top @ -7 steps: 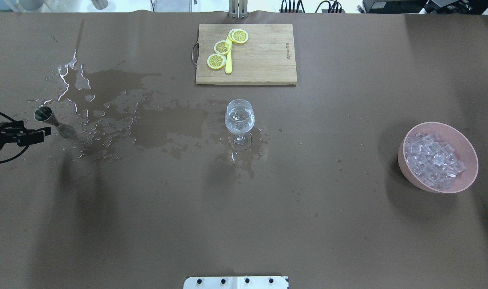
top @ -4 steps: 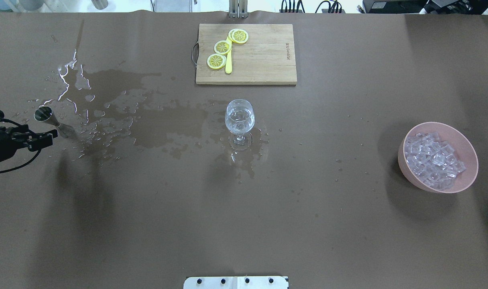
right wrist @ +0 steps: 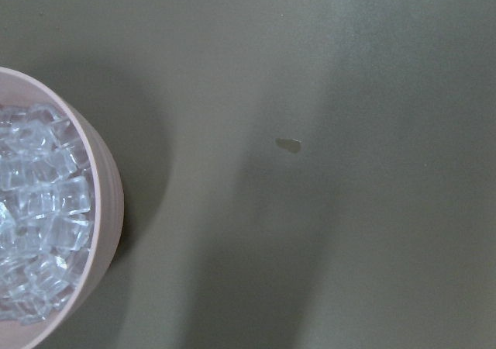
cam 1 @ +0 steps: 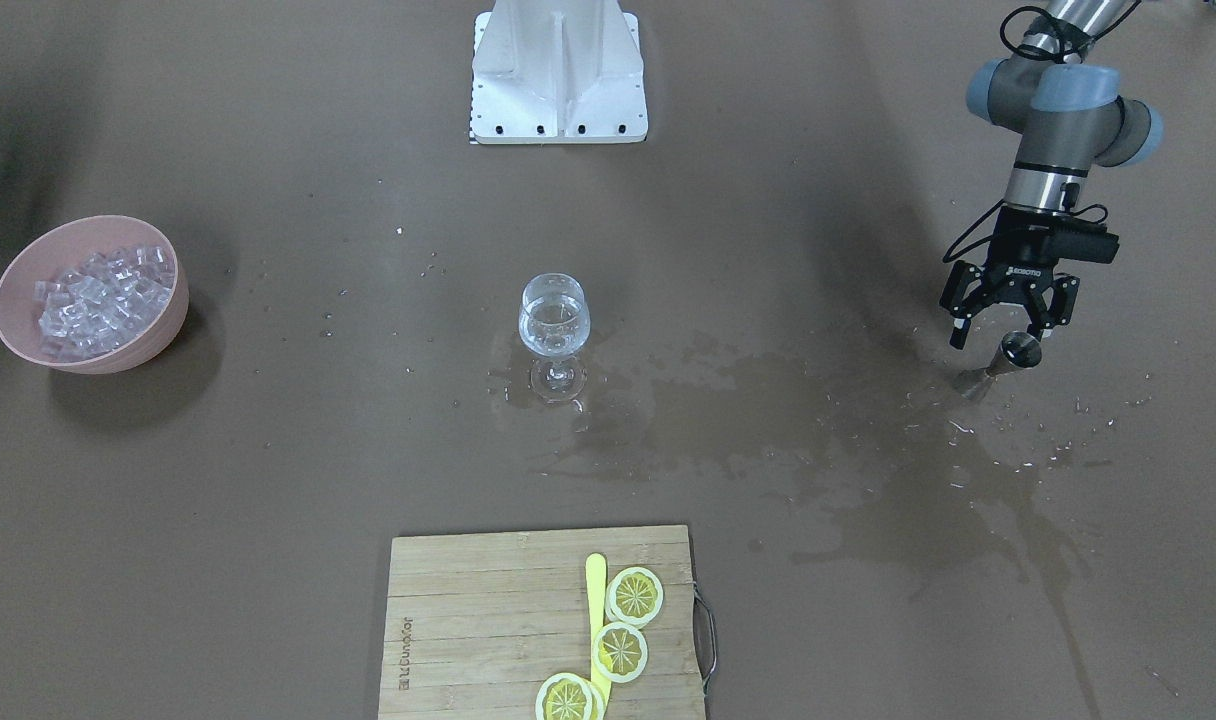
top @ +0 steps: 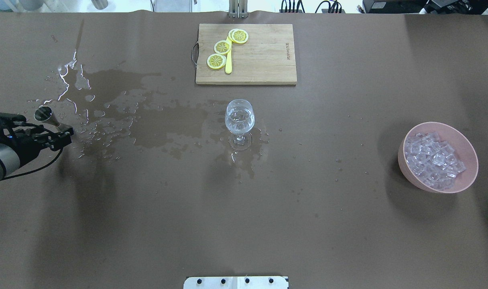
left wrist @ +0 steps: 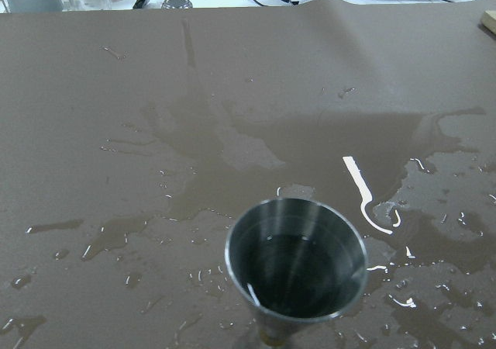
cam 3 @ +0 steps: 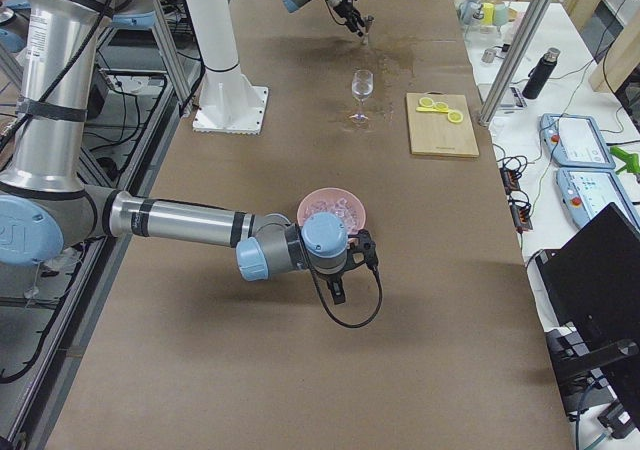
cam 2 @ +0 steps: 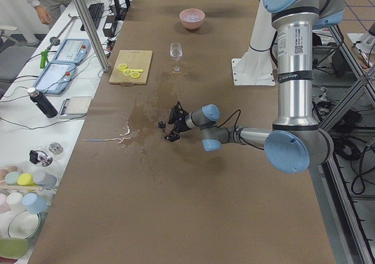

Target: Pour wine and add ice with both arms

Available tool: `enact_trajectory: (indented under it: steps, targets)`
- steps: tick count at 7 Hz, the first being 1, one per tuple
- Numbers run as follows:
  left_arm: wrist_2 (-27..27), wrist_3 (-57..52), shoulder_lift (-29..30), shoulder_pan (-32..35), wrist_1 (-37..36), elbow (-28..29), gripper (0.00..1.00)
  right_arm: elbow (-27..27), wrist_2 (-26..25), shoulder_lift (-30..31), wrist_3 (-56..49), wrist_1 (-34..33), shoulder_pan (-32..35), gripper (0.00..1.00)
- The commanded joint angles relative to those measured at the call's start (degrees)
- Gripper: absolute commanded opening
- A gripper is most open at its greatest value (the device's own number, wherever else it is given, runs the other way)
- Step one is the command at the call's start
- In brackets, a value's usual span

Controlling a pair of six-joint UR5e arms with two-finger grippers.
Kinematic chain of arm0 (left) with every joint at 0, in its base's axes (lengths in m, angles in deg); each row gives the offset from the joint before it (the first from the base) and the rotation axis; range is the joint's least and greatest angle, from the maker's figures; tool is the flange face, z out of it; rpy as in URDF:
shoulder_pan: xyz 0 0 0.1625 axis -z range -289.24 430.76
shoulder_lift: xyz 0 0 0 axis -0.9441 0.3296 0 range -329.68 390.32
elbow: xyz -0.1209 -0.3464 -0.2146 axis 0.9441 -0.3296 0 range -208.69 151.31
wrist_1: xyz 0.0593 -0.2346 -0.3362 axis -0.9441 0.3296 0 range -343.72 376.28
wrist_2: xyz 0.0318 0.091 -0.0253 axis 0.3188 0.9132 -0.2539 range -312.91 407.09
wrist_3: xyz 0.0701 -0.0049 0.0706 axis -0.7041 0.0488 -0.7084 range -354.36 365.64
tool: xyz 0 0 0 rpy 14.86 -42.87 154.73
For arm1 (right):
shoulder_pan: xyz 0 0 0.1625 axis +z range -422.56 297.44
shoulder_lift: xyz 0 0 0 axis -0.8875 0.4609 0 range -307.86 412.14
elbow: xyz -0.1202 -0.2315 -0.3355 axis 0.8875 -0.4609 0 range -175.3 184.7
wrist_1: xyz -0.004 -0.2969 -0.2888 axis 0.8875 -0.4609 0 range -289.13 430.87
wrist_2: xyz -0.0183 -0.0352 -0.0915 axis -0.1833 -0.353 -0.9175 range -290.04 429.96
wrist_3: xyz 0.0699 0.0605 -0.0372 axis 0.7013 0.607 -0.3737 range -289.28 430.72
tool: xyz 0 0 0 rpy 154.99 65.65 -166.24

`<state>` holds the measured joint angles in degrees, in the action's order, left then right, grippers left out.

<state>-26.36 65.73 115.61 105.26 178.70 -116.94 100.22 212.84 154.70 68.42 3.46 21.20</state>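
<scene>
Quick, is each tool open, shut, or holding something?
Left tool: open, at the metal measuring cup, not gripping it.
Right tool: beside the pink bowl; open.

Left claw (top: pixel 66 135) farther in, beside jigger (top: pixel 43 114).

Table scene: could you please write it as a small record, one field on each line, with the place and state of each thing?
glass: upright, near the board, clear liquid inside
metal cup: upright in the spill, wet inside
spill: wet patch from glass to metal cup
bowl: pink, filled with ice cubes
board: four lemon slices on it
left gripper: open, at the metal cup, not closed on it
right gripper: beside the bowl; open
</scene>
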Motion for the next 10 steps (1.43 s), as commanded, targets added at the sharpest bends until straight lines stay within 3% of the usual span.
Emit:
enact_trajectory:
  steps: [1, 3, 5, 8, 10]
  targets:
    - [1.4, 0.3, 1.5, -0.3, 0.1, 1.7, 0.97, 0.0, 0.0, 0.0, 0.0, 0.0, 0.0, 1.00]
    - [1.9, 0.6, 0.8, -0.2, 0.1, 1.8, 0.97, 0.0, 0.0, 0.0, 0.0, 0.0, 0.0, 1.00]
    - [6.5, 0.6, 0.8, -0.2, -0.1, 1.9, 0.97, 0.2, 0.0, 0.0, 0.0, 0.1, 0.0, 1.00]
    - [6.7, 0.6, 2.1, -0.4, -0.1, 3.8, 0.97, 0.2, 0.0, -0.1, -0.1, 0.1, 0.0, 1.00]
    - [6.7, 0.7, 2.3, -0.4, 0.0, 4.0, 0.79, 0.4, 0.0, -0.1, -0.1, 0.1, 0.0, 1.00]
